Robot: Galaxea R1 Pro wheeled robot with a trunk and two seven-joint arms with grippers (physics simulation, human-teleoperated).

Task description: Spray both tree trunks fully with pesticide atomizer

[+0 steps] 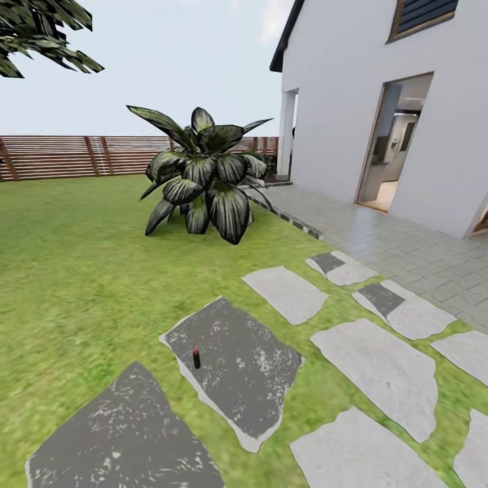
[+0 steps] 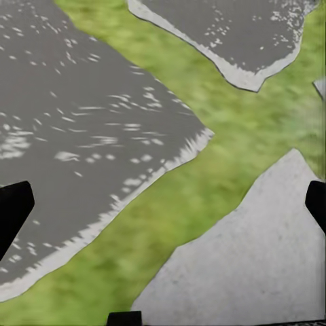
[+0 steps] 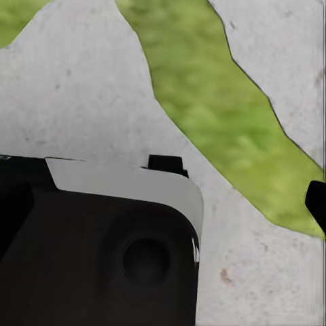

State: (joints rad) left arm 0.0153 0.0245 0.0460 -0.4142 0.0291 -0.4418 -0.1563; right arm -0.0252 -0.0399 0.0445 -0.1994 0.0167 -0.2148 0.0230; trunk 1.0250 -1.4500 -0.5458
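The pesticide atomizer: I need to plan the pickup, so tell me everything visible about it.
The pesticide atomizer is a tiny dark bottle with a red top, standing upright on a dark grey stepping stone set in the grass. Nothing else touches it. It is too small to make out a label or nozzle.

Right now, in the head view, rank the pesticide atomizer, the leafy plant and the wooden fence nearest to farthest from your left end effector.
1. pesticide atomizer, on the dark stone ahead.
2. leafy plant, mid-lawn.
3. wooden fence, lawn's far edge.
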